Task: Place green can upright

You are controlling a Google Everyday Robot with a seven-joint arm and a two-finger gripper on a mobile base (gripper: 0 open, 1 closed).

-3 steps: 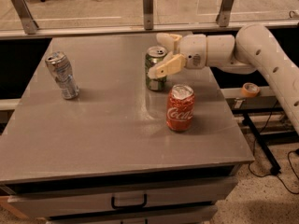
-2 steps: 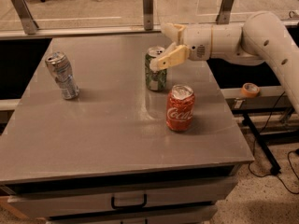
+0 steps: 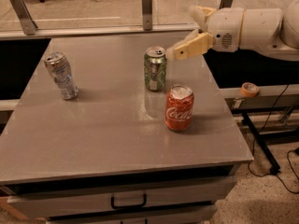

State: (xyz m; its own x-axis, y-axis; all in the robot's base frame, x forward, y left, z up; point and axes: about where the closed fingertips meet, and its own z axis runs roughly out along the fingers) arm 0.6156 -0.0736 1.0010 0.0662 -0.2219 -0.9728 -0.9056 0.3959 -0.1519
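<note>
Camera view: pincer [image 3: 182, 31] beside cylindrical green can [image 3: 155, 71]

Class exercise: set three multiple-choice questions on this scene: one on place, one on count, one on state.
1. The green can stands: A) behind the red can; B) at the front edge; C) on the floor.
2. Cans on the table: A) two; B) three; C) four.
3. The green can is: A) lying; B) upright; C) lifted.
1A: it is farther back. 2B: green, red and silver can. 3B: its base rests on the table, open pincer beside its top.
</note>
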